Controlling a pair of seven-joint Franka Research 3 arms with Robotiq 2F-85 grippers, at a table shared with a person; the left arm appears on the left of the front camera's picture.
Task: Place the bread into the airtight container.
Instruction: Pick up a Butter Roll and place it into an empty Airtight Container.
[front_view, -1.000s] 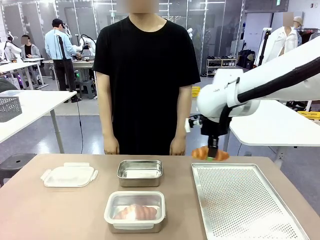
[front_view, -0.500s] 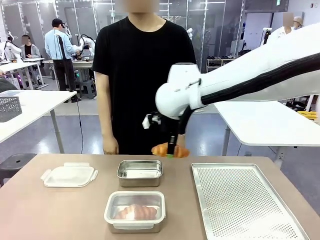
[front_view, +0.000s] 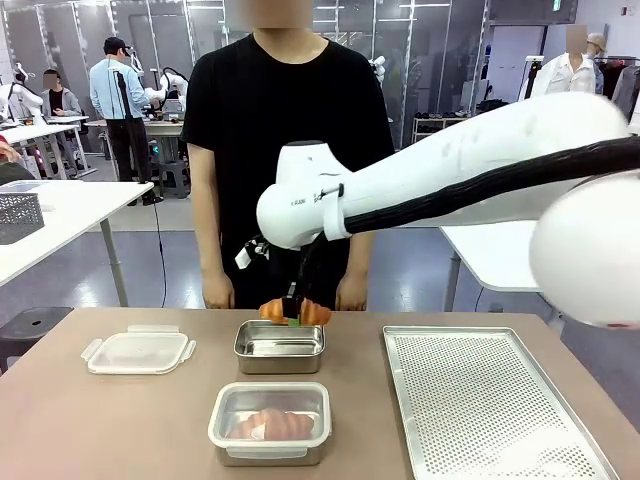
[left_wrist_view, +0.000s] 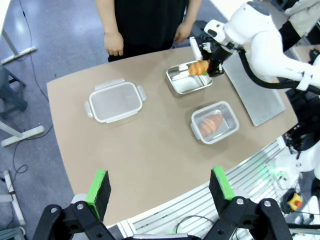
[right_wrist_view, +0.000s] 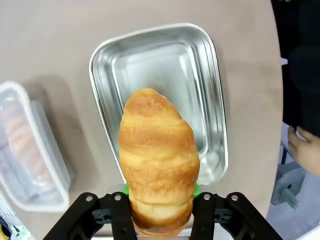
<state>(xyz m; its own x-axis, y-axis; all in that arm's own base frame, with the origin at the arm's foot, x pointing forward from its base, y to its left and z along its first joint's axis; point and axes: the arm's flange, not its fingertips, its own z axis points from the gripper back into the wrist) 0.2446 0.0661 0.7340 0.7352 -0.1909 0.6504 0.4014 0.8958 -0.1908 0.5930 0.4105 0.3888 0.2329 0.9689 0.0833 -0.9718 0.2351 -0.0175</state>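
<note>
A golden croissant-shaped bread (front_view: 293, 312) hangs just above the open steel airtight container (front_view: 280, 365) at the table's far middle. My right gripper (front_view: 295, 318) is shut on it. In the right wrist view the bread (right_wrist_view: 157, 155) stands between the green pads of the right gripper (right_wrist_view: 159, 192), with the container (right_wrist_view: 210, 100) right below. The left wrist view shows the bread (left_wrist_view: 198, 67) over the container's (left_wrist_view: 187, 87) far rim. My left gripper (left_wrist_view: 160, 187) is open, high above the table's near edge.
A lidded container (front_view: 270, 425) with another bread inside sits nearer me. A white clip lid (front_view: 138, 352) lies at the left and a perforated metal tray (front_view: 490, 410) at the right. The person's hands (front_view: 222, 292) hang at the far edge.
My right arm has swung left with the bread, from above the tray's far corner to above the open steel container.
</note>
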